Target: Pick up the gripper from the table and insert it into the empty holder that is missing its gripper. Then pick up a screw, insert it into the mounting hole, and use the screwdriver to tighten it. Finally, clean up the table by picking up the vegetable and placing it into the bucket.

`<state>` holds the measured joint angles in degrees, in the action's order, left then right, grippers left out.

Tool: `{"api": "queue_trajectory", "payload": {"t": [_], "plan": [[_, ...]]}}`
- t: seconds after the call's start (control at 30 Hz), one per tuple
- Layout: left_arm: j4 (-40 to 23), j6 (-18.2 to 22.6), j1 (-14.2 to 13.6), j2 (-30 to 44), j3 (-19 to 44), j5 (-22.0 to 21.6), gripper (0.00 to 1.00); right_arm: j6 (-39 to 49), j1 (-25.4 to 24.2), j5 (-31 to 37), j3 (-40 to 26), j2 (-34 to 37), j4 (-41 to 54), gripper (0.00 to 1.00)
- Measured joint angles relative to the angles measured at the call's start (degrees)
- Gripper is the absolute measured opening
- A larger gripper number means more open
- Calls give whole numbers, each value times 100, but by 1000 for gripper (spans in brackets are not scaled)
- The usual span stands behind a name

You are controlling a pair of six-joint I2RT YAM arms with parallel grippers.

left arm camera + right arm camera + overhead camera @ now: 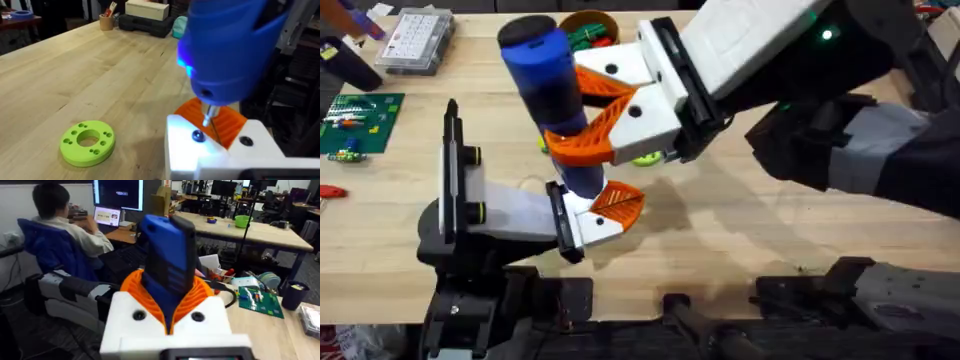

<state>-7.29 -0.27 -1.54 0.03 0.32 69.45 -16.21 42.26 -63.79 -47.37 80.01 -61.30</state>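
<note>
A: Where is the right pincer [582, 112]?
B: It hangs over the middle of the surface [740, 235], its white fingers with orange ribbed pads [603, 124] clamped on the screwdriver [552, 95]. The blue body stands nearly upright, black rear end toward the overhead camera. The right wrist view shows the same grip: the blue barrel [167, 265] is squeezed between the orange pads [200, 292].

A: And the bit?
B: In the left wrist view the thin silver bit [210, 114] points down at a small dark screw head [197, 135] set in a white part. Whether the tip touches the screw cannot be told.

A: The left pincer [605, 212]?
B: It sits low, just under the screwdriver's front end, at the near middle of the surface. Its orange pad [620, 203] shows beside the blue barrel, but whether its fingers are open or closed cannot be told.

A: What lies around them?
B: A bright green ring-shaped disc [88, 142] lies flat on the wood [100, 75], near the left pincer. The bucket [588, 28] stands at the far edge behind the screwdriver, with green pieces inside. At the far left corner are a clear compartment box [415, 38] and, nearer, a green circuit board [358, 120].
</note>
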Motion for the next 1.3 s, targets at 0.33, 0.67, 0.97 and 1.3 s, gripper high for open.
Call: {"api": "queue_trajectory", "payload": {"t": [0.33, 0.67, 0.97, 1.3], "plan": [[0, 1, 0, 0, 0, 0, 4, 30, 70, -2, 0, 0, 5, 16], [0, 0, 0, 0, 0, 0, 4, 173, 67, -7, 0, 0, 27, 16], [0, 0, 0, 0, 0, 0, 4, 244, 57, -16, 0, 42, 169, 16], [0, 0, 0, 0, 0, 0, 4, 323, 46, -15, 2, 74, 274, 16]]}}
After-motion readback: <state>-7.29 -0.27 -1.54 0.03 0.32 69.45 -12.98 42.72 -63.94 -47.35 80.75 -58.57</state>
